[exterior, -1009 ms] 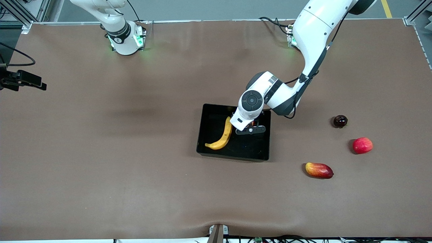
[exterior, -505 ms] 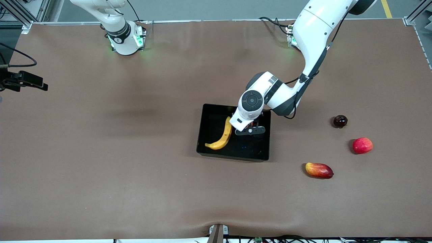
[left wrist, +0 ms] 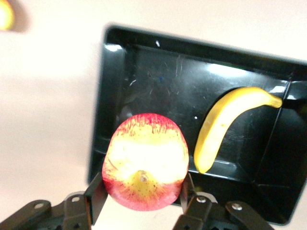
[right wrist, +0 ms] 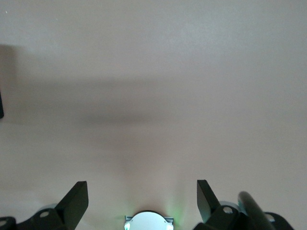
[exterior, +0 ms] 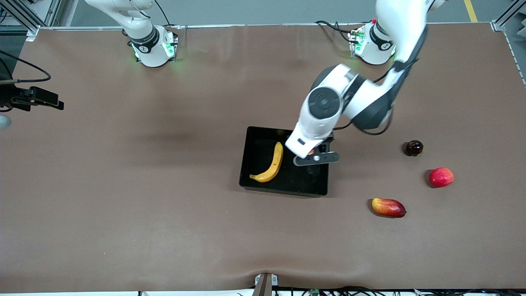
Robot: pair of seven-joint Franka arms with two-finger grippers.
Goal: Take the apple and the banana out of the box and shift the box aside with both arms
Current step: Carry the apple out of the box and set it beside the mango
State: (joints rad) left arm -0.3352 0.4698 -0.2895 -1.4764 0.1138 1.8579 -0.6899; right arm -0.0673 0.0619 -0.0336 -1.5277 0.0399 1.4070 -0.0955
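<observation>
Left pincer [left wrist: 141, 203] gripping the apple [left wrist: 145, 167] over the black tray [exterior: 257, 142].
Right pincer [right wrist: 142, 197] is waiting open above bare tabletop [exterior: 123, 185]; banana [exterior: 271, 163] is lying in the tray.

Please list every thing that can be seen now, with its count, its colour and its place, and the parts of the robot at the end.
shallow rectangular glossy black plastic tray: one, black, middle of the table.
long curved yellow banana: one, yellow, lying in the tray.
small round red apple with yellow streaks: one, held over the tray.
dark red round fruit: one, on the table at the left arm's end.
plain red round fruit: one, nearer the camera than the dark fruit.
oblong red-and-yellow mango-like fruit: one, nearest the camera.
left claw: shut on the apple, over the tray.
right claw: open, waiting over bare table.
</observation>
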